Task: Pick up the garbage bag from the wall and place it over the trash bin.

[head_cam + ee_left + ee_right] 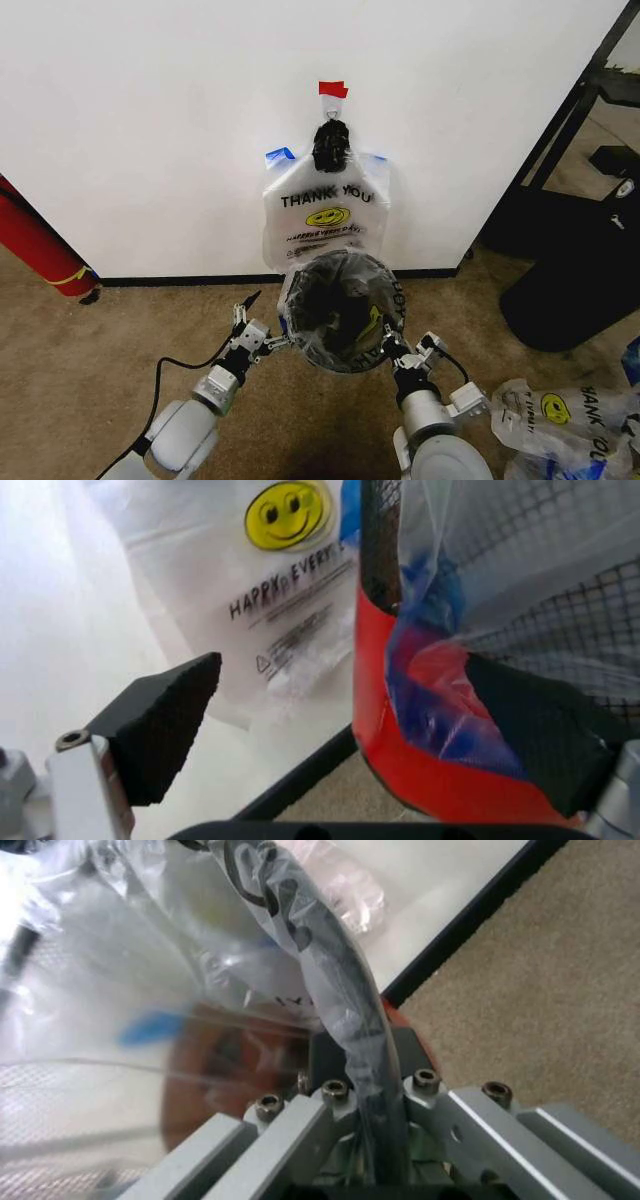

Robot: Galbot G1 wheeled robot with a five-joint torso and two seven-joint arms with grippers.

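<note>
Looking down on the trash bin point(340, 305), parked on the carpet point(120, 350) just in front of the wall point(150, 120), close to the black baseboard point(200, 281). Wearing the garbage bag point(330, 357) already: thin clear film stretched round the rim and sagging inside the mesh, black lettering curling along the edge nearest the right arm. Flanked on both sides at rim height. On one side, the left gripper point(262, 340), spread wide; up close in the left wrist view, one black pad point(165, 727) hanging free in the air on the wall side, the other pressed against bag film at the bin's rim, blue patches crumpled in between. On the other side, the right gripper point(393, 350), tucked tight against the rim; seen from the right wrist, grey fingers point(300, 1132) closed about the plastic-wrapped black rim point(350, 997), apparently pinching film and wire together, though hard to be sure through the glare. Above the bin, more bags point(325, 215) dangling from the hook point(331, 145) under the red tape point(333, 88), smiley and THANK YOU facing out. Off by the carpet's far right, spare bags point(560, 415) in a heap near a large black object point(580, 280); at far left, a red cylinder point(40, 245) leaning against the wall.
</note>
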